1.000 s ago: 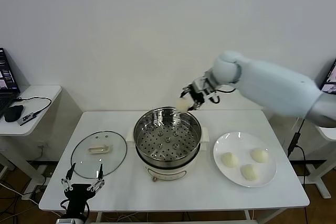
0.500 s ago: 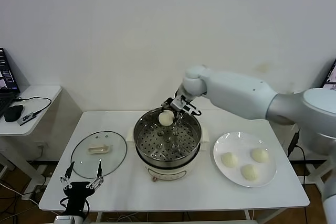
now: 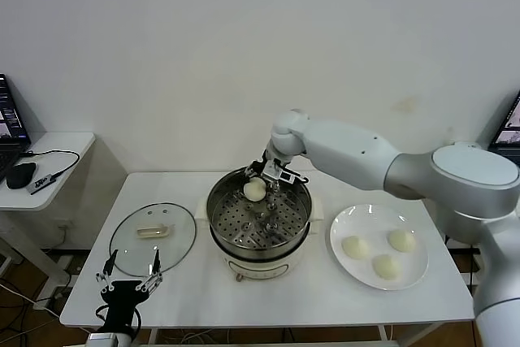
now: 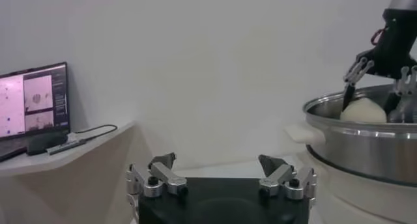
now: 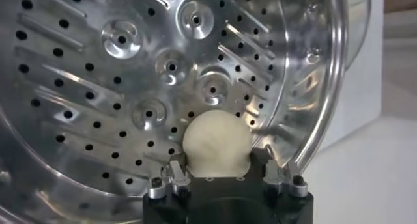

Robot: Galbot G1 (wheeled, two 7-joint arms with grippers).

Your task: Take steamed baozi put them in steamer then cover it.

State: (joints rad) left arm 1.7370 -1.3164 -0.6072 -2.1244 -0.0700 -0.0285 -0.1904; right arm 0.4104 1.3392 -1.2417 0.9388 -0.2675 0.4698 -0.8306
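Observation:
My right gripper [image 3: 263, 180] is shut on one cream-white baozi [image 3: 254, 189] and holds it low inside the back of the steel steamer [image 3: 260, 253], just above the perforated tray [image 5: 130, 69]. In the right wrist view the baozi [image 5: 216, 142] sits between the fingers of that gripper [image 5: 225, 168]. Three more baozi [image 3: 385, 266] lie on the white plate [image 3: 351, 220] to the right. The glass cover [image 3: 153, 237] lies flat on the table left of the steamer. My left gripper [image 3: 128, 279] is open and empty at the table's front left edge, just in front of the cover.
The left wrist view shows its own gripper [image 4: 221, 176], the steamer's side [image 4: 365, 140] and the held baozi [image 4: 363, 111] above the rim. A side desk with a laptop and mouse [image 3: 20, 175] stands at the far left.
My right gripper carried the baozi from behind the steamer's far rim leftward and down into the pot. The left arm stayed put.

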